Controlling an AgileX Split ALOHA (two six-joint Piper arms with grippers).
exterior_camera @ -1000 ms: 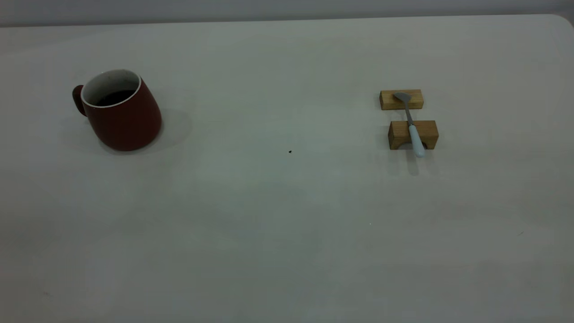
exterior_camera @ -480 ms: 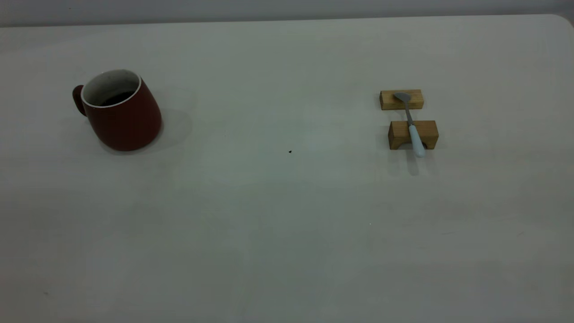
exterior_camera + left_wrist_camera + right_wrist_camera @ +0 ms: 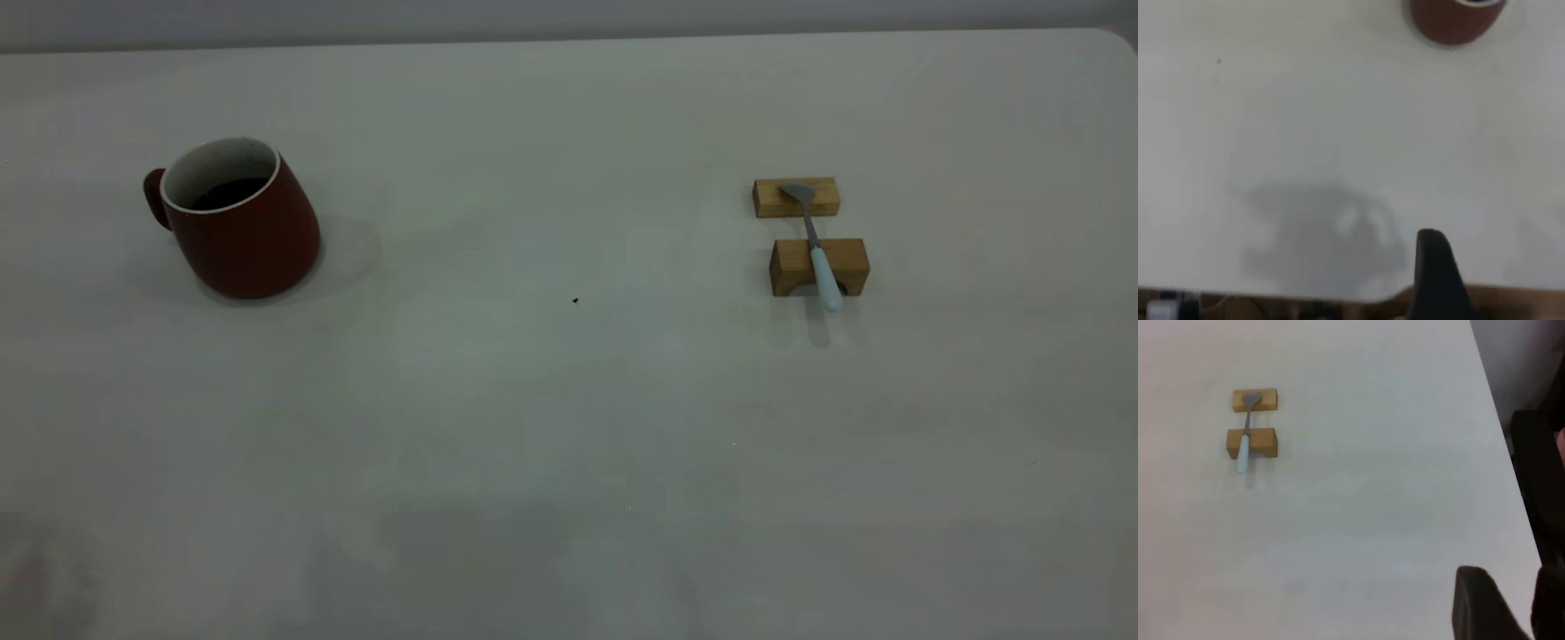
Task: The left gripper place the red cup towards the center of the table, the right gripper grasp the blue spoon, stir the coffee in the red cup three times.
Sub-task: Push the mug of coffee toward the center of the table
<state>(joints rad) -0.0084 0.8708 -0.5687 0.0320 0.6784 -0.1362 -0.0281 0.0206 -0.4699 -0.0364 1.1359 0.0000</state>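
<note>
The red cup (image 3: 244, 227) stands at the left of the table (image 3: 569, 400), handle to the far left, with dark coffee (image 3: 227, 193) inside. In the left wrist view its body and part of its white rim show, far from the left gripper (image 3: 1435, 280), a black wedge over the table's near edge. The blue spoon (image 3: 818, 253) lies across two wooden blocks at the right, bowl on the far one. The right wrist view shows the spoon (image 3: 1245, 447) far from the right gripper (image 3: 1478, 610). Neither arm appears in the exterior view.
The far wooden block (image 3: 827, 197) and the near arched block (image 3: 787, 267) bear the spoon. A tiny dark speck (image 3: 574, 300) lies mid-table. Beyond the table's right edge stands a dark object (image 3: 1535, 480). Cables (image 3: 1171, 308) show below the near edge.
Cup, spoon and blocks have not moved. A faint shadow has spread over the table's near edge in the exterior view.
</note>
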